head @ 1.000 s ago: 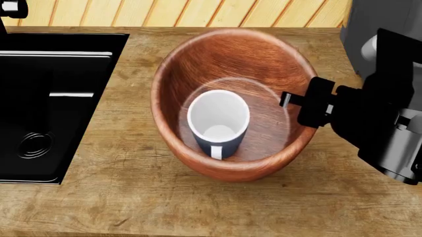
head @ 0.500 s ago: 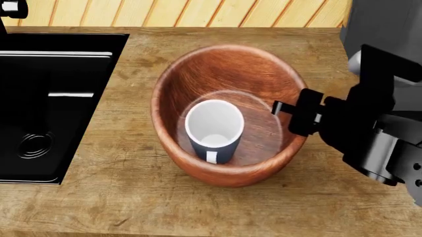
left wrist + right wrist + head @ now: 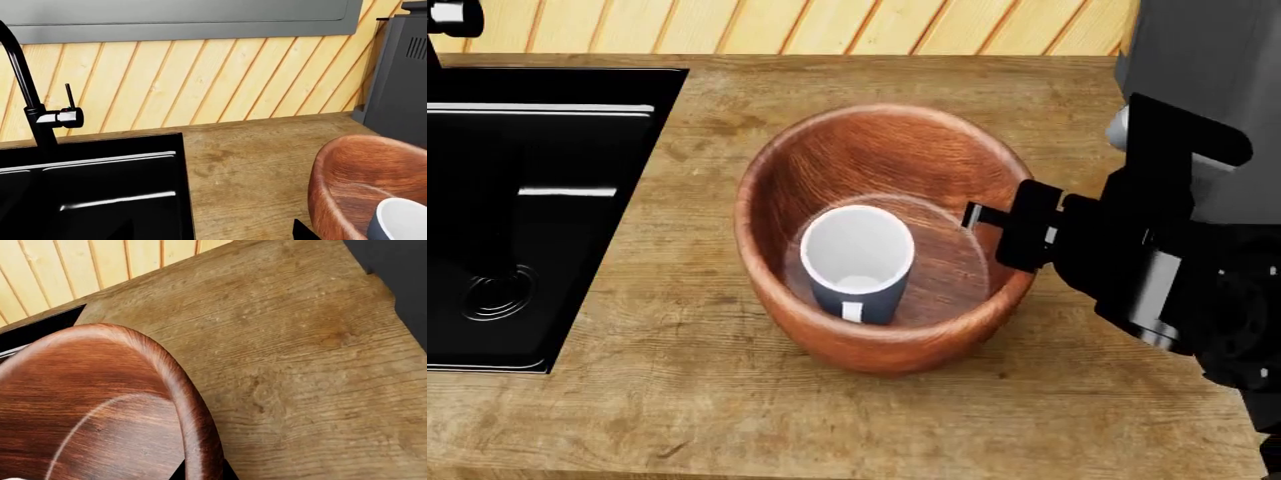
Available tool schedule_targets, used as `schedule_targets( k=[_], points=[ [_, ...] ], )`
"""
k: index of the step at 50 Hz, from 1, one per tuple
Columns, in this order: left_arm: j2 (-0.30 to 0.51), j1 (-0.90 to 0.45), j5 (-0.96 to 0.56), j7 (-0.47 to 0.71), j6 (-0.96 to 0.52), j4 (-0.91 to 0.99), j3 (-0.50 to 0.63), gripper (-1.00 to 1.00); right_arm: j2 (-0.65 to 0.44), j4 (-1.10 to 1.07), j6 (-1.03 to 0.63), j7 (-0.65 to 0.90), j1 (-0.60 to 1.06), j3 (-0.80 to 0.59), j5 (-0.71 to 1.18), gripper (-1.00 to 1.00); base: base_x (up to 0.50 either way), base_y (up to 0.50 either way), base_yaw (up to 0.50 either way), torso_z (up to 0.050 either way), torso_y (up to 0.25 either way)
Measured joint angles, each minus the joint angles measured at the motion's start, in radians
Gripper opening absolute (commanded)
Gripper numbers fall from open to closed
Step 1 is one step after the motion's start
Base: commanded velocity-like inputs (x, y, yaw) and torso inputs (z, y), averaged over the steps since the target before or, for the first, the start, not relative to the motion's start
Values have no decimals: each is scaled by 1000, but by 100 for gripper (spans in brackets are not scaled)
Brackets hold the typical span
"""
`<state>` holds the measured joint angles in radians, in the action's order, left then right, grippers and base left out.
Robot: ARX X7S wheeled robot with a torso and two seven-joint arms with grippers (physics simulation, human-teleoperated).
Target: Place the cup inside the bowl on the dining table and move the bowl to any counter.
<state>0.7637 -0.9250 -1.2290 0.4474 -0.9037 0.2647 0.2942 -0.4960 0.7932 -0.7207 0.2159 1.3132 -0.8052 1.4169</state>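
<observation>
The wooden bowl (image 3: pixel 874 150) is low on the brown wooden counter (image 3: pixel 827 420), to the right of the sink. The blue-grey cup (image 3: pixel 857 255) stands upright inside it, handle toward me. My right gripper (image 3: pixel 1004 232) is shut on the bowl's right rim. In the right wrist view its two dark fingertips (image 3: pixel 227 474) straddle the rim of the bowl (image 3: pixel 100 390). My left gripper (image 3: pixel 213 237) is open over the sink, left of the bowl (image 3: pixel 347 175). One of its fingertips (image 3: pixel 301 232) shows near the bowl wall, and the cup (image 3: pixel 403 220) peeks over the rim. The dining table is out of view.
A black inset sink (image 3: pixel 521 220) lies left of the bowl, with a black faucet (image 3: pixel 33 110) behind it. A dark grey appliance (image 3: pixel 1201 60) stands at the counter's back right. Slanted wooden panelling (image 3: pixel 200 85) backs the counter.
The bowl with the cup has come down toward the counter and looks smaller in the head view. My right arm followed it down and shifted slightly left.
</observation>
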Motion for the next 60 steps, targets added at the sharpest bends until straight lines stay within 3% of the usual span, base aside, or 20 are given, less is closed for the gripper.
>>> schedule_targets(
  k=[19, 20, 43, 60],
  points=[
    [12, 17, -5, -6, 11, 4, -7, 100, 30, 60, 8, -30, 15, -5, -30, -100, 0, 0, 0, 0, 0],
    [11, 17, -4, -6, 11, 3, -7, 100, 30, 61, 9, -30, 14, -4, -30, 100, 0, 0, 0, 0, 0],
    [3, 19, -2, -6, 18, -3, -1, 100, 37, 61, 24, -43, 6, -15, -42, 100, 0, 0, 0, 0, 0],
    [-6, 16, -1, -2, 21, -5, 6, 100, -6, -70, 91, 2, 0, -41, -113, 100, 0, 0, 0, 0, 0]
  ],
)
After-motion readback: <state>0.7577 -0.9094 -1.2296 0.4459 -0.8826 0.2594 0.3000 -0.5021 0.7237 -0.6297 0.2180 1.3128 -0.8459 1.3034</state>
